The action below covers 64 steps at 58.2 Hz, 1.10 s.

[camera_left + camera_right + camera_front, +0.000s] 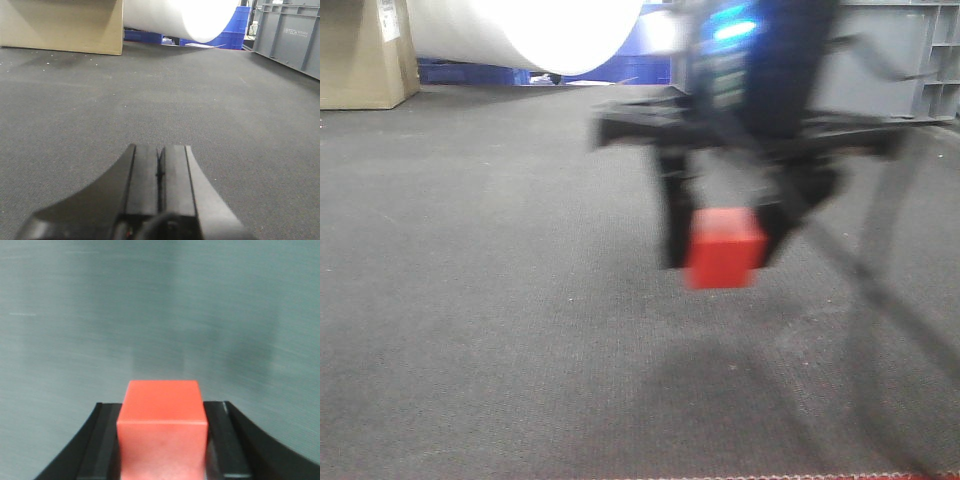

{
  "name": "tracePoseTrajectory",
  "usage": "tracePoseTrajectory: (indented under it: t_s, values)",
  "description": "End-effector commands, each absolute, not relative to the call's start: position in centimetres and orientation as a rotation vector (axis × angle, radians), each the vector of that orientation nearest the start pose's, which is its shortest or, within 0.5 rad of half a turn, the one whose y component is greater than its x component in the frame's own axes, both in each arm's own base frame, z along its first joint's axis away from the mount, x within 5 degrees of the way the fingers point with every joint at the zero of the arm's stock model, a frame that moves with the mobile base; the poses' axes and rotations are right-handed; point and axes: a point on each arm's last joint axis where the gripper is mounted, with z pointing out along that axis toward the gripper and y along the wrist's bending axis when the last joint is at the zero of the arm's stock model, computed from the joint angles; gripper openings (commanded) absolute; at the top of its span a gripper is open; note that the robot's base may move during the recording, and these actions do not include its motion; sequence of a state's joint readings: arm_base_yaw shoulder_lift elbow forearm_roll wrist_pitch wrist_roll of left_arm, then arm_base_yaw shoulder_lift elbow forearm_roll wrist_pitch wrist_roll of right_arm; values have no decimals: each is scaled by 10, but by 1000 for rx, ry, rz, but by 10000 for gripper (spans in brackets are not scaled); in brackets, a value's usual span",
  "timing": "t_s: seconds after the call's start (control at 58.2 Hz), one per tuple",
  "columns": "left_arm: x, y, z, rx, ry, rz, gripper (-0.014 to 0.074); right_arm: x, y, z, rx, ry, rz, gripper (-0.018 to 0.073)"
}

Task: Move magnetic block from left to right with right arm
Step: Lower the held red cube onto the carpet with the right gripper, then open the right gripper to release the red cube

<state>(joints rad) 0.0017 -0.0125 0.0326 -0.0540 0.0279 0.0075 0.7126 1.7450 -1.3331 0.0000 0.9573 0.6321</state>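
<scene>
The magnetic block is a plain red cube held off the grey mat, right of centre in the front view. My right gripper hangs from the black right arm and is shut on the cube, one black finger on each side. The right wrist view shows the same magnetic block clamped by the right gripper, with blurred grey mat beyond. My left gripper sits low over the mat in the left wrist view, its two pads pressed together with nothing between them.
A dark grey mat covers the floor. A cardboard box stands at the back left, beside a large white roll. Blue crates and a grey bin line the back right.
</scene>
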Motion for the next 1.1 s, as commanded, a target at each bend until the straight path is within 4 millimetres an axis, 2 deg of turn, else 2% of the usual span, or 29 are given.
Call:
tracePoseTrajectory:
  t_s: [0.0,0.12,0.258,0.532,1.082]
  values:
    - [56,0,206,-42,1446,-46,-126,275,255,267,-130,2862,309,363]
    - [56,0,206,-42,1446,-46,-126,280,276,264,-135,2884,300,363]
    - [56,0,206,-42,1446,-46,-126,288,285,253,-137,2914,268,363]
    - [56,0,206,-42,1446,-46,-126,289,285,251,60,2933,283,363]
    - [56,0,206,-42,1446,-46,-126,288,283,250,30,2953,254,365]
